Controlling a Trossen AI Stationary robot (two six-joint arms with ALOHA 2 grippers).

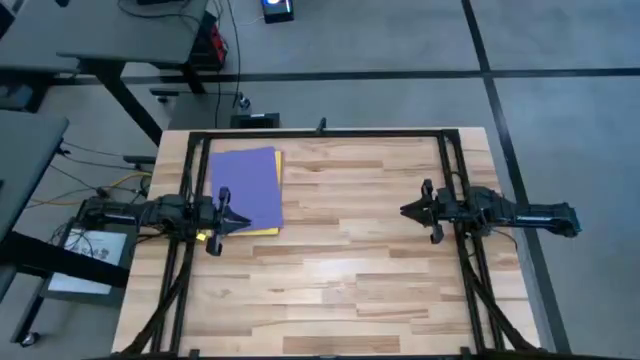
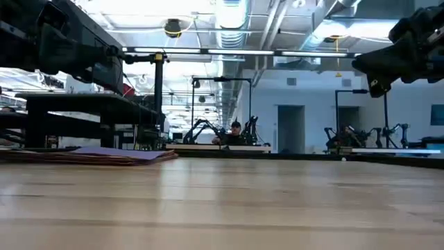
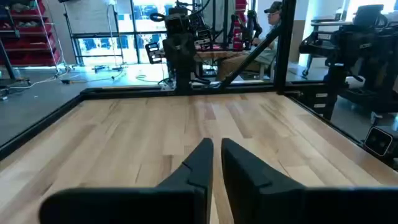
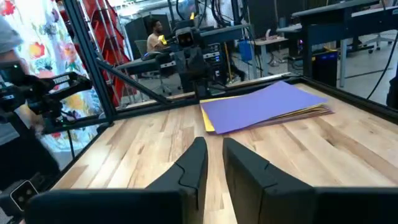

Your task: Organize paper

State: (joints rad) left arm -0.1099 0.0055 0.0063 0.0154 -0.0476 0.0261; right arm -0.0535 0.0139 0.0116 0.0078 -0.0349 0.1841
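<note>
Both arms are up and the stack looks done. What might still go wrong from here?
1. The left gripper hangs over the corner of the paper; a low retreat might drag the purple top sheet.
2. Yellow edges show beyond the purple sheet, so the stack isn't flush and a nudge may fan it further.
The right gripper waits well clear.

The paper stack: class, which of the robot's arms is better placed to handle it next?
Left, probably. The left hand hangs over the paper stack; the right hand hangs across the table from it.
</note>
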